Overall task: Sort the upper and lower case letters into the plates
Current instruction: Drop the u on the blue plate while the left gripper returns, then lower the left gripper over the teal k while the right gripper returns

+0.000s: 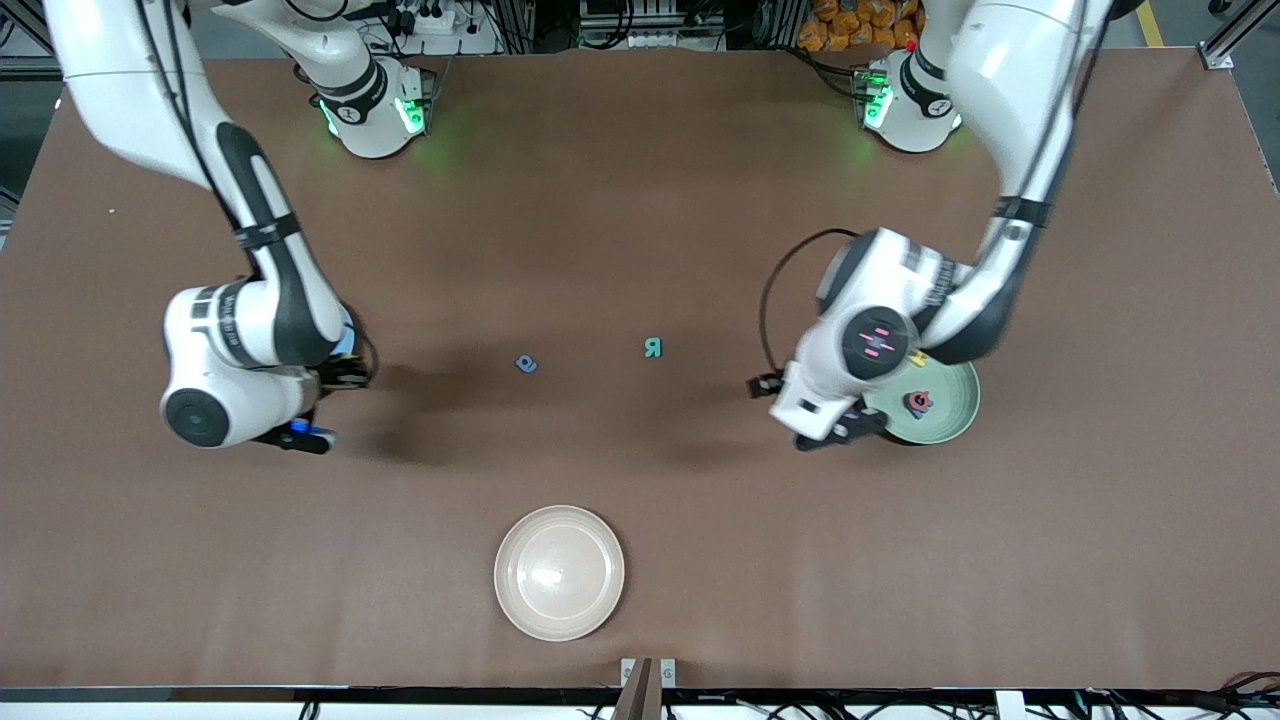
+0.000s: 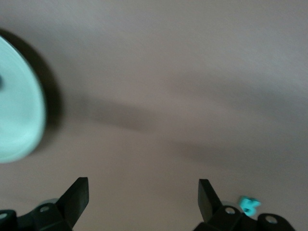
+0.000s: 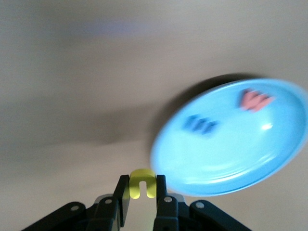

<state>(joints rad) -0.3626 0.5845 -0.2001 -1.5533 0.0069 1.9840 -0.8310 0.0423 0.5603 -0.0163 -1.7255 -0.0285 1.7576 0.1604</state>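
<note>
My right gripper (image 3: 142,179) is shut on a small yellow letter (image 3: 142,173), held in the air beside the light blue plate (image 3: 231,139). A blue letter (image 3: 198,124) and a red-pink letter (image 3: 254,99) lie in that plate. In the front view the right arm hides all but a sliver of this plate (image 1: 347,340). My left gripper (image 2: 143,182) is open and empty, over bare table at the rim of the mint green plate (image 1: 950,425). A red-pink letter (image 1: 917,401) lies in that plate. A blue letter (image 1: 526,364) and a teal letter (image 1: 653,347) lie mid-table.
A cream-beige plate (image 1: 559,572) stands empty near the front camera's edge of the table. The left wrist view shows the mint plate's rim (image 2: 21,125) and the teal letter (image 2: 249,205) on the brown tabletop.
</note>
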